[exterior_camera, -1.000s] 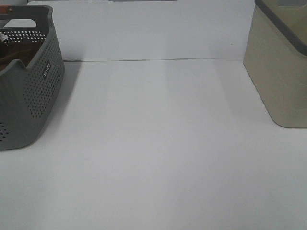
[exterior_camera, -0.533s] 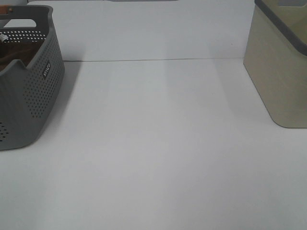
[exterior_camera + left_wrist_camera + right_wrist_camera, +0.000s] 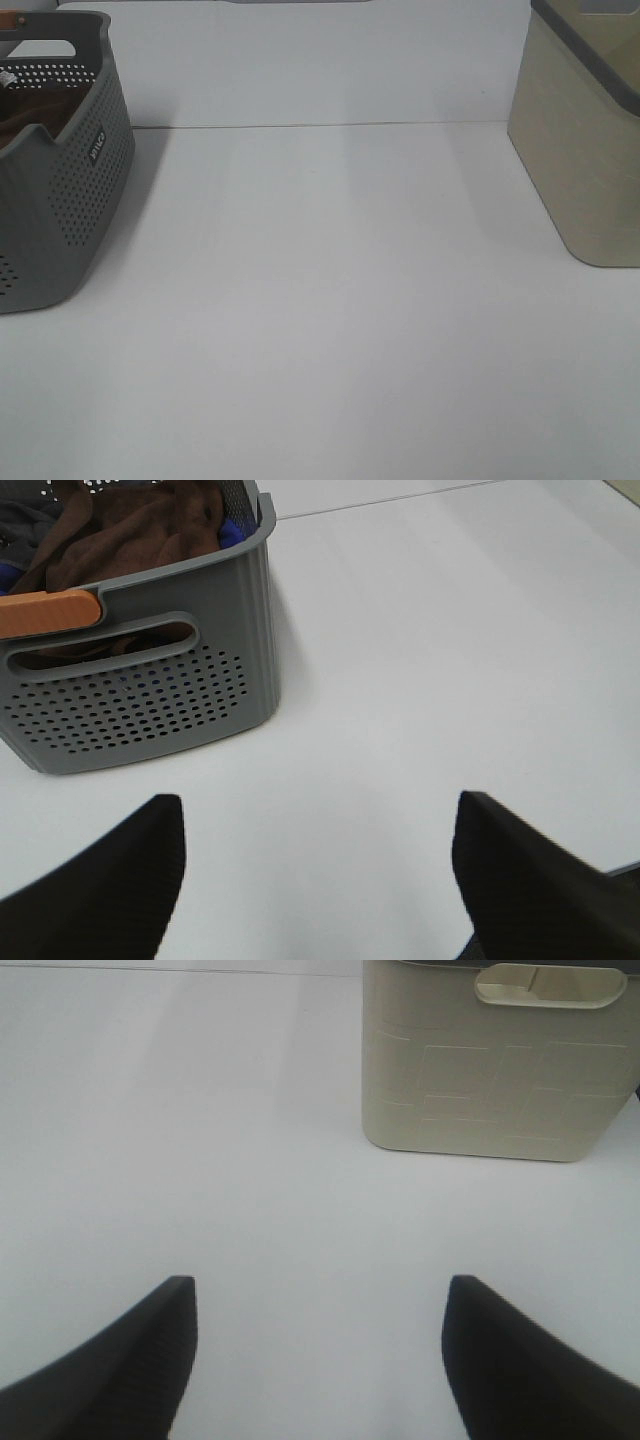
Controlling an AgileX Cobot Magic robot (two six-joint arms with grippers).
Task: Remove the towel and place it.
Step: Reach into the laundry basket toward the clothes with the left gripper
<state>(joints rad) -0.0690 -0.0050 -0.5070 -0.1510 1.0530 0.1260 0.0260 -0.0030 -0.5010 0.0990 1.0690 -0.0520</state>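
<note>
White table (image 3: 330, 300) across the high view, meeting a white wall (image 3: 300, 60) at the back. Grey perforated basket (image 3: 70, 200) at the left edge, partly cut by the frame, with an orange grip (image 3: 12, 20) on its far handle. Inside the basket, below the rim, a sliver of the brown towel (image 3: 45, 110). Well apart from the basket, on the opposite side of the table, a beige bin (image 3: 585, 150) with a dark rim, standing upright.

From the left wrist: left gripper (image 3: 315, 880) over the table near the basket's end wall, not touching it. Dark fingers (image 3: 100, 890) spread wide, nothing between them but white surface. Towel heaped and rumpled inside the basket, reaching about rim level. Beside it in the basket, a dark grey-blue cloth (image 3: 25, 520) and a bit of bright blue fabric (image 3: 232, 530) against the side wall. Orange grip capping the handle slot on the basket wall nearest the claw.

From the right wrist: right gripper (image 3: 315, 1355) also over the table, fingers (image 3: 110, 1360) held wide apart, gripping nothing. Ahead of the claw, the beige bin that stands across the table from the basket, a handle slot (image 3: 548, 985) near its top edge and faint rectangular panels pressed into its wall.
</note>
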